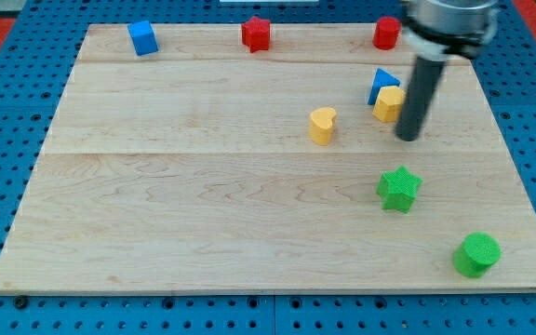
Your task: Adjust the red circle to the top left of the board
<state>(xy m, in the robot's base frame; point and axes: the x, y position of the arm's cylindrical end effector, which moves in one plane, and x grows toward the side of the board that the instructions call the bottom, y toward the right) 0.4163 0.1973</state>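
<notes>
camera view is showing my tip resting on the wooden board, toward the view's right and in the upper half. there being no gripper on this arm, only a straight dark rod, nothing is open, closed or holding anything. the rod is rising from my tip toward the view's top into the grey arm body at the frame's upper edge. just to the view's left of the rod, and slightly above my tip, a yellow block is sitting so near that i cannot tell whether they are touching. a blue block with a pointed top is standing right behind that yellow one, a little farther up and left of my tip. the red circle is lying well above my tip, slightly to its left, at the board's top edge on the view's right side, apart from the rod. a yellow heart-shaped block is sitting to the left of my tip, clearly apart. a green star is lying below my tip, near but not touching, and a green round block is sitting farther down and to the right, close to the board's lower right corner. far to the left along the top edge, a red star and then a blue cube are standing.
</notes>
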